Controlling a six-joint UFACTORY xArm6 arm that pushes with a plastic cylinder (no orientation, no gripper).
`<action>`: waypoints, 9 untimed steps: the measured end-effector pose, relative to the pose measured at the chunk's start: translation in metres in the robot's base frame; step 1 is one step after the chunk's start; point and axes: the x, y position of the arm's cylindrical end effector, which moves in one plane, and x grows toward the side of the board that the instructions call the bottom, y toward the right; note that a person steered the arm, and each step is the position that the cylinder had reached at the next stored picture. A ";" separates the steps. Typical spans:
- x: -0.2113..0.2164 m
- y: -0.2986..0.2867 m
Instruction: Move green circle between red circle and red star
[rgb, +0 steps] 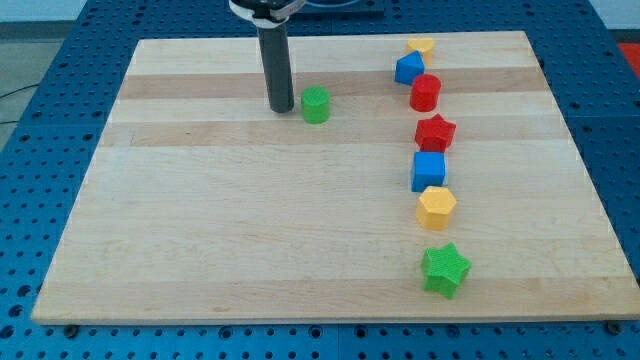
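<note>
A pale wooden board fills most of the frame, lying on a blue perforated table that shows at the edges. The dark rod comes down from the top edge, left of centre, and my tip rests on the board in the upper part of the frame. There are no fingers to open or close here, only this plain rod end, and it holds nothing. The tip stands just to the left of the green circle; the two do not touch, as a small gap shows between them.

The other blocks form a loose column right of centre. At the bottom of it sits the green star, apart from the rest. Above it are the yellow hexagon and a blue cube, close together, then the red star. The red circle is just above the red star, with a narrow space between them. A second blue block and a small yellow block top the column, near the board's far edge. The green circle lies well to the left of the red pair.
</note>
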 end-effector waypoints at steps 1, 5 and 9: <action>0.008 0.027; 0.035 0.086; 0.013 0.118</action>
